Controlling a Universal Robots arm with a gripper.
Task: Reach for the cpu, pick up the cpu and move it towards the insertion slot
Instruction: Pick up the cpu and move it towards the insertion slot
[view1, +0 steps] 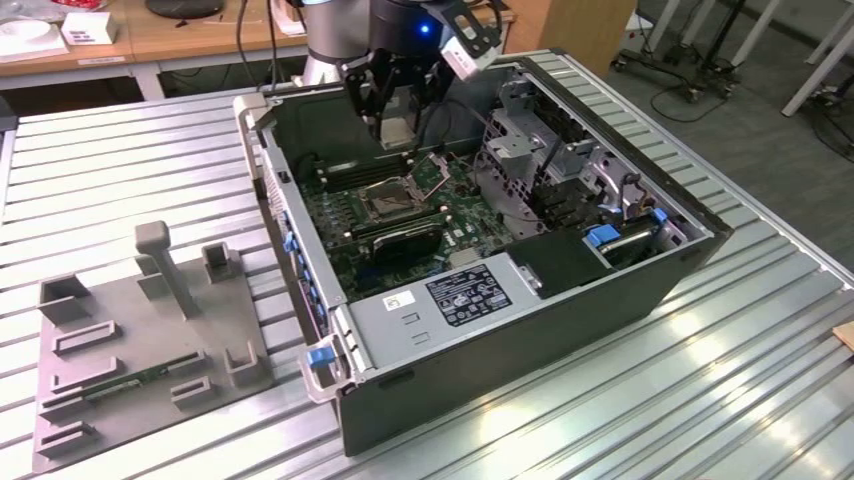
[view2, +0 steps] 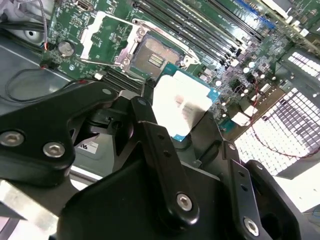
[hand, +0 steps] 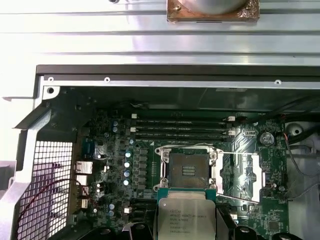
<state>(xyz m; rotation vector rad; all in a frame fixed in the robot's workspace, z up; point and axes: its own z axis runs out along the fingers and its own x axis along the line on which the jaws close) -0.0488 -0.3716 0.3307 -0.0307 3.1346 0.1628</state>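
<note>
- The chip (view2: 182, 107) is gripped by its edges between the claw's (view2: 186, 116) black fingers (view2: 150, 131) and is held in the air above the green board (view2: 105, 37) inside the open computer case (view1: 534, 330).
- The socket (hand: 187, 170), with its silver frame swung open, is seen just beside the held chip in both wrist views.
- In the exterior view, a grey holder (view1: 147, 340) is seen on the slatted table (view1: 747, 380), towards the exterior view's left.
- Print on the chip's top is too small to be read.

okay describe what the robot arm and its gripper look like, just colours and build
In the exterior view the arm is silver-grey with a dark wrist section showing a blue light, and the gripper is black. In the second wrist view the gripper has black linkage bars joined by silver screws.
</note>
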